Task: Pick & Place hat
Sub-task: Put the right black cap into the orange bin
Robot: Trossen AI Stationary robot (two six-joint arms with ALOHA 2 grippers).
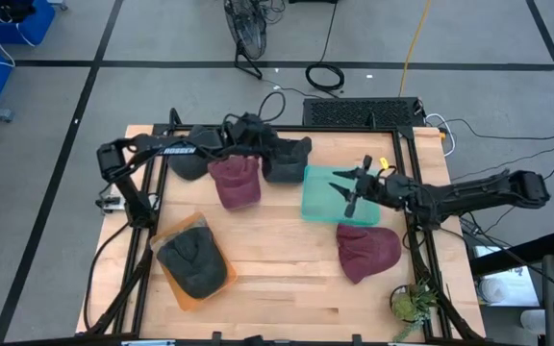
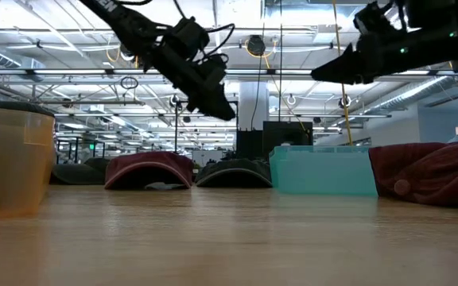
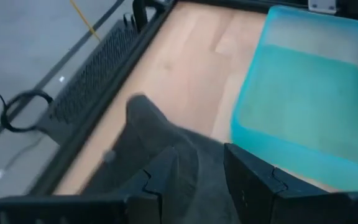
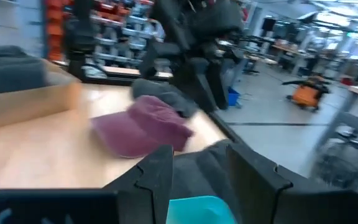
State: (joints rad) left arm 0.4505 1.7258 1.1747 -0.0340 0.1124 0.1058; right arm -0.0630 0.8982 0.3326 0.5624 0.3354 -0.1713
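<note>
Several hats lie on the wooden table. A dark grey hat (image 1: 287, 159) (image 3: 160, 137) rests at the far edge beside a teal bin (image 1: 320, 204) (image 3: 303, 93). My left gripper (image 1: 269, 142) (image 2: 219, 105) (image 3: 201, 180) hovers open above this grey hat, well off the table. My right gripper (image 1: 341, 189) (image 2: 324, 75) (image 4: 197, 174) hangs open above the teal bin, also raised. A maroon hat (image 1: 236, 183) (image 4: 145, 127) lies left of the grey one, and a second maroon hat (image 1: 368, 250) (image 2: 428, 171) sits near the right edge.
An orange bin (image 1: 187, 294) (image 2: 10, 159) at the near left holds a dark grey hat (image 1: 195, 261). Another dark hat (image 1: 186, 165) lies at the far left. A small plant (image 1: 412, 303) stands at the near right corner. Bare wood spans the table's near middle.
</note>
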